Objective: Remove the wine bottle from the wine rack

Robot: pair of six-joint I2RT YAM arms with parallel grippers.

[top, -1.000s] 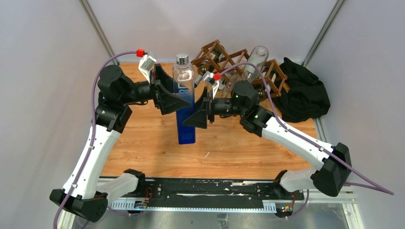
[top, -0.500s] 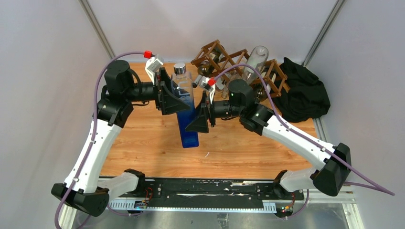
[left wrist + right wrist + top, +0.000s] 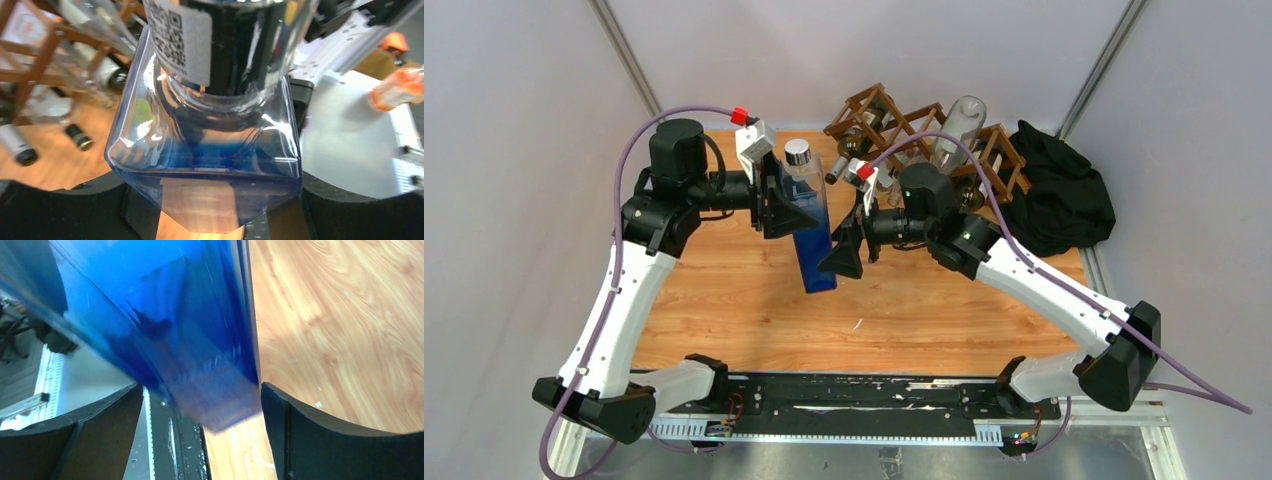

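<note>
The wine bottle [image 3: 812, 240] is a tall square one, clear at the shoulder and deep blue below, with a silver cap. It stands a little tilted over the wooden table, off the wine rack [image 3: 902, 122], a brown lattice at the back. My left gripper [image 3: 794, 205] is shut on its upper body, and in the left wrist view the wine bottle [image 3: 210, 150] fills the span between both black fingers of the left gripper [image 3: 210, 200]. My right gripper [image 3: 848, 252] stands open around the lower body. In the right wrist view a gap shows between the wine bottle [image 3: 175, 325] and one finger of the right gripper [image 3: 200, 410].
A clear bottle [image 3: 964, 122] and darker bottles [image 3: 856, 145] lie in the rack's openings. A black cloth heap [image 3: 1059, 190] sits at the back right. Grey walls close both sides, and the arms' black base rail [image 3: 854, 395] runs along the near edge.
My left gripper has shut on the bottle's upper body. The right gripper has opened off the lower body. The bottle now tilts slightly more.
</note>
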